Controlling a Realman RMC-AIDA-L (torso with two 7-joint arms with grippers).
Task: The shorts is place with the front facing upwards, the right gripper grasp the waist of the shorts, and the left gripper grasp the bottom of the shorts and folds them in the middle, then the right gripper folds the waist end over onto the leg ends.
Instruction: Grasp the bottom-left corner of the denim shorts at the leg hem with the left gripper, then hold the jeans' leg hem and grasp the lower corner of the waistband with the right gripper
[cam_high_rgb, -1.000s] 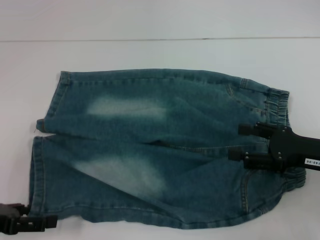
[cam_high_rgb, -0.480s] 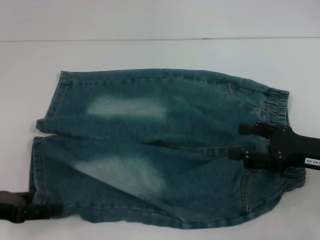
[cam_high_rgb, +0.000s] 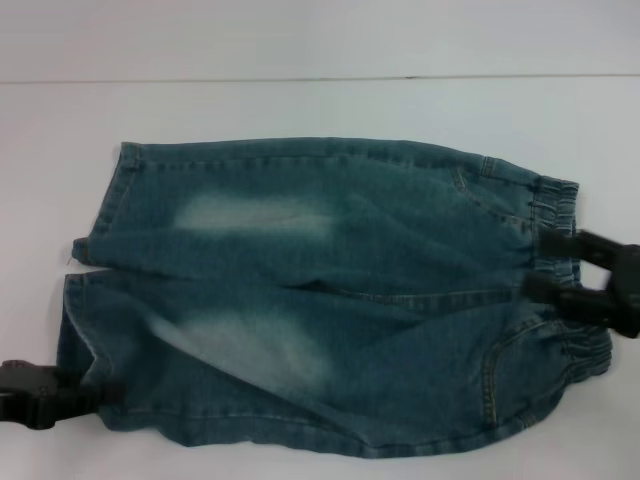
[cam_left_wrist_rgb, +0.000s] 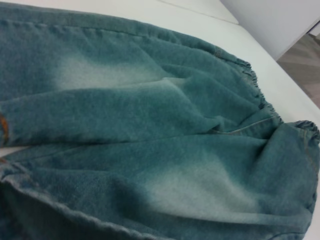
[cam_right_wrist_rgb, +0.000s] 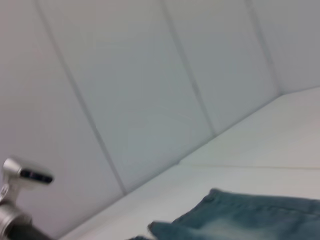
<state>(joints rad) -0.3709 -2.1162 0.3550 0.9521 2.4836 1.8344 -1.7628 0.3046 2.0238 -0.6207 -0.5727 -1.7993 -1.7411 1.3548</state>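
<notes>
The blue denim shorts (cam_high_rgb: 330, 300) lie flat with the front up, the elastic waist (cam_high_rgb: 558, 200) to the right and the leg ends to the left. My right gripper (cam_high_rgb: 556, 266) is open at the waist's middle, with both fingers over the waistband. At the near left corner, my left gripper (cam_high_rgb: 85, 398) is closing on the near leg's hem, which is pulled up and bunched. The left wrist view is filled by the shorts (cam_left_wrist_rgb: 150, 125) up close. The right wrist view shows mostly wall and table, with a corner of the shorts at the bottom.
The shorts rest on a white table (cam_high_rgb: 300, 110) whose back edge meets a pale wall. A metal and black fitting (cam_right_wrist_rgb: 20, 180) shows at the edge of the right wrist view.
My right gripper drew back to the right, from over the hip to the waistband. My left gripper moved in and began closing on the near leg's hem, whose corner is now lifted and shifted right.
</notes>
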